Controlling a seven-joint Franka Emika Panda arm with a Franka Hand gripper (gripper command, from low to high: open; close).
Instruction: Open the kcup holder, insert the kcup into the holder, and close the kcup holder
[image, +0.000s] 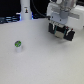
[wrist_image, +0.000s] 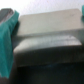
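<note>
While hovering in the upper right of the exterior frame, seemingly at the opening step; gripper state impossible to tell. Wrist view filled by a pale grey handle. Kcup alone on the tabletop, left of centre, not yet inserted. Insertion and closing left.

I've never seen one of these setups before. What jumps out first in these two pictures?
In the exterior view, the tiny green-topped kcup stands alone on the pale table, toward that view's left. The white robot arm reaches in at the upper right, its tool a dark boxy gripper with a pale block between the fingers. The wrist view is a blurred close-up of a grey ledge.
</note>
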